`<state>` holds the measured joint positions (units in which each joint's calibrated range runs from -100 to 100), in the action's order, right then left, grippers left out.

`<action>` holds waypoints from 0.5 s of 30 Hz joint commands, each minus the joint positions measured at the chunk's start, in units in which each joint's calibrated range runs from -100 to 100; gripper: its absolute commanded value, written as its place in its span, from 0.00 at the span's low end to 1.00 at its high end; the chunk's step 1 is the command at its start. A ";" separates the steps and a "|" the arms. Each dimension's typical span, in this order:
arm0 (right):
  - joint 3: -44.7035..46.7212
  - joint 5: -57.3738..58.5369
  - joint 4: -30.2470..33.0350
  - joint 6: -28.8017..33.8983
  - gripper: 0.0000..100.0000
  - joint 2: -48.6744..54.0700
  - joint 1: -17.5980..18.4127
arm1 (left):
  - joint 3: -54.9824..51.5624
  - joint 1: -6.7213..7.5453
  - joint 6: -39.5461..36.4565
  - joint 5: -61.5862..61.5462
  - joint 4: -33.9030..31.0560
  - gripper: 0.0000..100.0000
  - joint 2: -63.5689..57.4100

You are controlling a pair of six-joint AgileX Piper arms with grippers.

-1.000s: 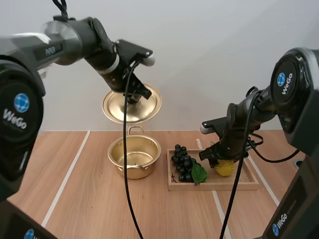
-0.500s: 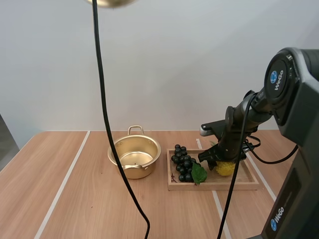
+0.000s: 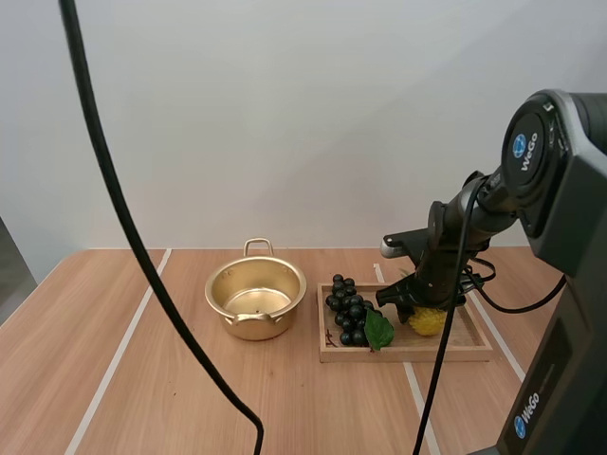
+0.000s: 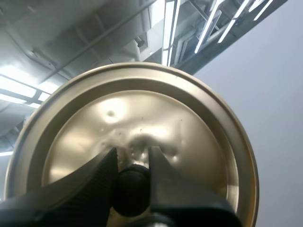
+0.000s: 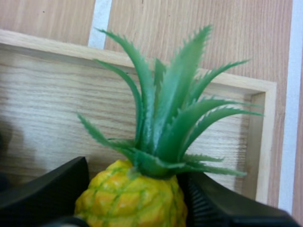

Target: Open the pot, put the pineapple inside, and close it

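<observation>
The gold pot (image 3: 256, 296) stands open on the table, with nothing inside. Its gold lid (image 4: 142, 118) is held up in the air, where my left gripper (image 4: 131, 163) is shut on the black knob (image 4: 131, 191). The yellow pineapple (image 3: 429, 320) with its green crown (image 5: 163, 118) lies at the right end of the wooden tray (image 3: 474, 353). My right gripper (image 3: 417, 305) is down over it. Its fingers (image 5: 42, 194) press the pineapple's body (image 5: 135, 201) from both sides.
A bunch of dark grapes (image 3: 349, 311) with a green leaf (image 3: 378, 330) fills the tray's left half, between the pot and the pineapple. White lines (image 3: 123, 346) run across the wooden tabletop.
My left arm has lifted the lid up and out of the high view. The right gripper has stayed at the pineapple in the tray.
</observation>
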<state>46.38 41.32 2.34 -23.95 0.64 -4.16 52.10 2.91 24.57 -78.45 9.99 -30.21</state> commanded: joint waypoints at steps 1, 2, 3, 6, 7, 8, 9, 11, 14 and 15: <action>-0.18 5.73 1.09 0.10 0.00 -0.21 -0.29 | 2.27 0.12 -0.52 2.97 -0.87 0.00 -0.15; -0.99 6.61 1.23 0.10 0.00 0.38 -0.23 | 2.78 0.12 -0.52 2.66 -0.87 0.00 -0.15; -1.82 7.47 1.33 0.10 0.00 1.00 -0.23 | 3.20 0.12 -0.52 2.24 -0.87 0.00 -0.15; -6.70 11.43 1.33 0.10 0.00 4.34 -0.23 | 3.91 0.12 -0.57 -0.76 -0.87 0.00 -0.15; -9.31 13.34 1.33 0.10 0.00 6.03 -0.15 | 3.92 0.12 -0.57 -2.15 -0.87 0.00 -0.15; -11.26 14.80 1.33 0.00 0.00 7.26 -0.06 | 3.92 0.12 -0.57 -3.24 -1.00 0.00 -0.15; -13.32 16.56 1.33 -0.15 0.00 8.79 0.11 | 3.92 0.12 -0.57 -3.87 -1.26 0.00 -0.15; -18.73 21.14 1.22 -1.37 0.00 11.60 0.76 | 4.17 0.12 -0.57 -4.87 -1.83 0.00 -0.15; -26.86 26.78 0.92 -1.37 0.00 15.58 2.07 | 4.16 0.12 -1.69 -4.89 -2.57 0.00 -0.15; -29.73 28.40 0.83 -1.37 0.00 16.82 2.62 | 4.16 0.12 -2.31 -4.73 -2.92 0.00 -0.15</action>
<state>22.17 64.26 3.48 -24.63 14.05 -2.49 55.95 2.91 23.99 -83.47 8.29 -30.21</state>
